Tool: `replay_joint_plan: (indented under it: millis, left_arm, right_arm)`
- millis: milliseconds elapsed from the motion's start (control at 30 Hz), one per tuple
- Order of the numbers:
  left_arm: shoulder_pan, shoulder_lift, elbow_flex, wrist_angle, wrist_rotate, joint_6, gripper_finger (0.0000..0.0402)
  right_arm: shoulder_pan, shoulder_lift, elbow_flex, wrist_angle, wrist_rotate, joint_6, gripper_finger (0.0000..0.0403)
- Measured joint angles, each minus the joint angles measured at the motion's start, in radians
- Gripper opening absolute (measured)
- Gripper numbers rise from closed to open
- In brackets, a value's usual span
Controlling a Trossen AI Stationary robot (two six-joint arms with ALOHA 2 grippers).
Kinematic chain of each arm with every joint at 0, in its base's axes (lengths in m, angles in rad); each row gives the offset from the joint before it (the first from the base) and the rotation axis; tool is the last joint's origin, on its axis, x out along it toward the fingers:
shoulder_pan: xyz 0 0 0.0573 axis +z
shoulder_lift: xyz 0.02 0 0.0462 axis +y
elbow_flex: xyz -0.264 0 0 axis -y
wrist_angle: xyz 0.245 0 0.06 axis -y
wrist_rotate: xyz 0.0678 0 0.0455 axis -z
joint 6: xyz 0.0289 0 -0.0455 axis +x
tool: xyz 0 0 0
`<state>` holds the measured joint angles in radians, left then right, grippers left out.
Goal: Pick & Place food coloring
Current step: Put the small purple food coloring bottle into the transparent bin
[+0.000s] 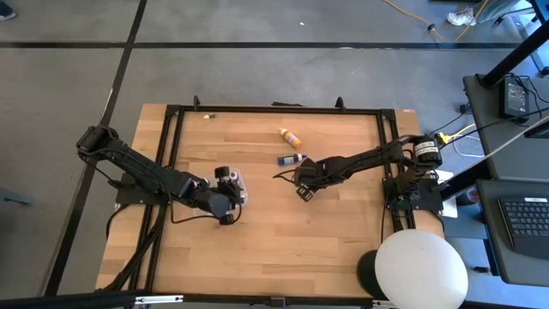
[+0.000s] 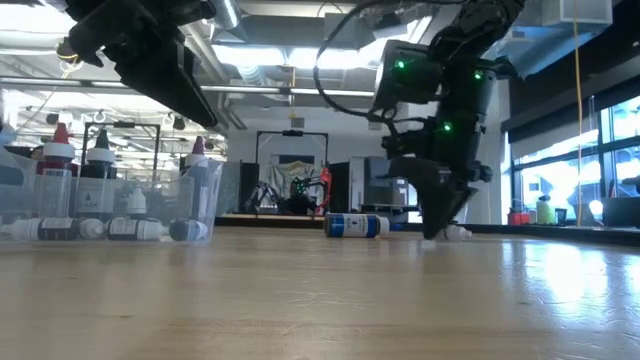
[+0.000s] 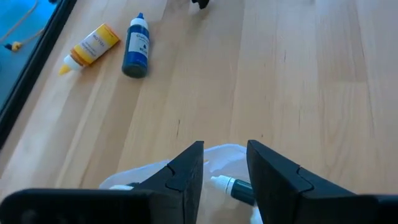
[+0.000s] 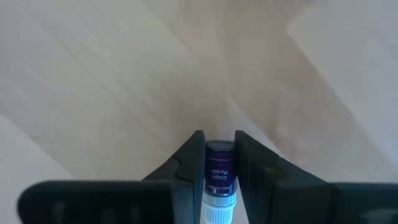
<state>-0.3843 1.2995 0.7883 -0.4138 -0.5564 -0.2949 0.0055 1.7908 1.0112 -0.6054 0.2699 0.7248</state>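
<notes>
A clear plastic tray point(image 1: 238, 184) left of the table's middle holds several small food coloring bottles point(image 2: 100, 190), some upright, some lying. My left gripper point(image 3: 225, 152) hovers open above the tray, over a lying white-capped bottle point(image 3: 231, 186). My right gripper point(image 1: 302, 190) stands at the table's middle, pointing down, shut on a small dark purple bottle point(image 4: 217, 169). A larger blue bottle point(image 1: 292, 159) and a yellow bottle point(image 1: 289, 136) lie on their sides on the wood beyond it. My right gripper pinches the purple bottle's labelled body point(image 4: 217, 177) between its two fingers point(image 4: 194, 163). The bottle lies along the fingers, its white cap point(image 4: 217, 213) pointing back toward the wrist. The fingers come from above, their tips low by the table point(image 2: 432, 236); whether the bottle is lifted clear cannot be told.
A black metal frame point(image 1: 274, 109) runs round the table's far and side edges. Bare wood lies between the tray and my right gripper and along the near side. A white round lamp shade point(image 1: 420, 268) stands at the near right corner.
</notes>
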Motion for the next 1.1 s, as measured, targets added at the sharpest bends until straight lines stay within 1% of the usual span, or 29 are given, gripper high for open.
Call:
replay_joint_plan:
  millis: [67,100,200,267,333,467,533,667,833,933,967,1100]
  left_arm:
    - [0.000,0.000,-0.002,0.023,-0.002,-0.005,0.0120]
    - [0.000,0.000,-0.011,0.068,-0.004,-0.002,0.0120]
    - [0.000,0.001,-0.070,0.241,0.004,0.068,0.0118]
    - [0.002,0.001,-0.119,0.367,0.029,0.114,0.0116]
    - [0.008,0.001,-0.165,0.465,0.031,0.132,0.0114]
    - [0.028,0.001,-0.224,0.594,0.016,0.144,0.0114]
    - [0.044,0.001,-0.244,0.653,0.005,0.143,0.0114]
    - [0.075,0.001,-0.270,0.764,-0.002,0.143,0.0114]
    - [0.089,0.001,-0.272,0.789,-0.002,0.144,0.0114]
    - [0.083,0.001,-0.272,0.793,-0.014,0.172,0.0112]
    - [0.076,0.001,-0.272,0.793,-0.036,0.191,0.0111]
    - [0.039,0.000,-0.272,0.825,-0.185,0.262,0.0109]
  right_arm:
    - [0.000,0.000,0.019,0.005,0.026,-0.035,0.0079]
    - [0.000,0.000,0.030,0.008,0.041,-0.057,0.0078]
    - [0.008,0.000,0.066,0.063,0.118,-0.161,0.0074]
    - [0.021,0.000,0.092,0.129,0.190,-0.245,0.0074]
    - [0.036,-0.001,0.117,0.204,0.245,-0.331,0.0078]
    - [0.061,-0.001,0.172,0.362,0.263,-0.512,0.0082]
    - [0.070,-0.002,0.196,0.448,0.246,-0.596,0.0081]
    - [0.080,-0.002,0.240,0.623,0.148,-0.728,0.0082]
    - [0.087,-0.003,0.277,0.779,-0.021,-0.816,0.0084]
    - [0.093,-0.003,0.289,0.826,-0.083,-0.853,0.0084]
    - [0.095,-0.003,0.295,0.834,-0.097,-0.862,0.0084]
    - [0.103,-0.003,0.312,0.841,-0.146,-0.887,0.0084]
